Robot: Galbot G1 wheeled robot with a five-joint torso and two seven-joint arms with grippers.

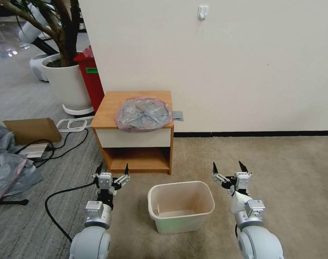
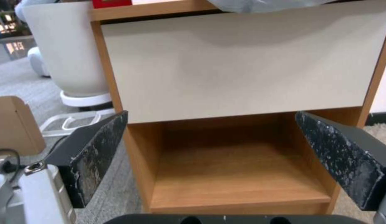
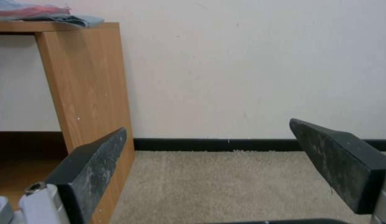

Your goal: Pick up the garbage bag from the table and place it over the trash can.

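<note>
On table: garbage bag [image 1: 144, 113], untouched.
Floor: trash can [image 1: 181, 205] bare.
Left pincer [image 1: 112, 172]: wide open, empty.
Right pincer [image 1: 228, 169]: wide open, empty.
Risk: thin film may slip or bunch when pinched.

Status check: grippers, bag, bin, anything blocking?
Left gripper and right gripper open, on either side of the trash can. Garbage bag untouched on the table. Trash can unlined on carpet. Nothing blocking.
</note>
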